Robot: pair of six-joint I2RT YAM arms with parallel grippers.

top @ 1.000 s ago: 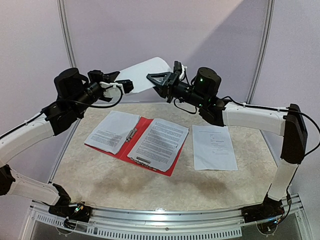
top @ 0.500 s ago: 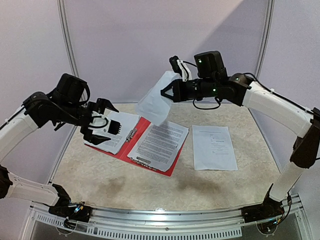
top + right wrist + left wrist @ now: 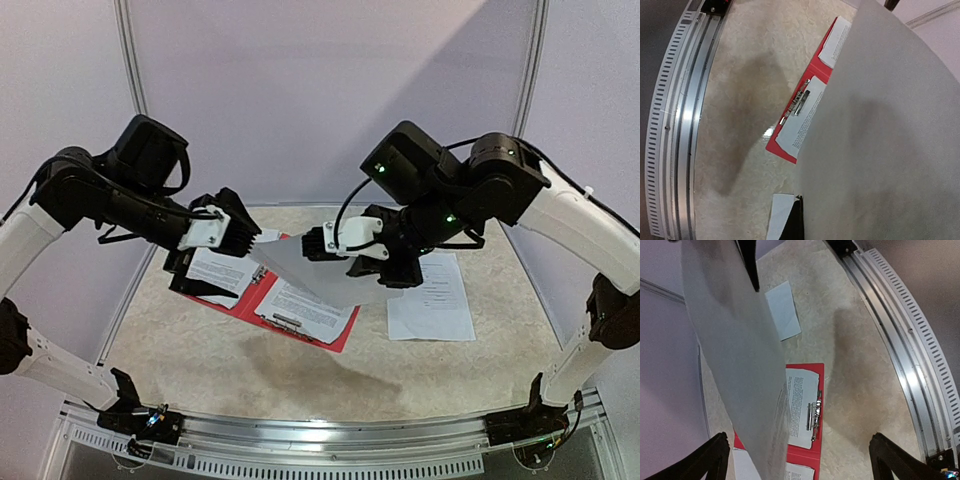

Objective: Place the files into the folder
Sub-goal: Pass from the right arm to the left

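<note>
Right gripper (image 3: 322,243) clamped on paper sheet (image 3: 335,282). Open red folder (image 3: 336,339) lies directly beneath hand, long axis diagonal. Left gripper (image 3: 245,232) spread wide, empty, beside sheet's far edge.

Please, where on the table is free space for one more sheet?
The widest bare patch is the near strip of table, between the red folder and the front rail. A narrower one lies right of the loose sheet. Above the folder it is crowded: the open left gripper and the right gripper with its held sheet hang there.
</note>
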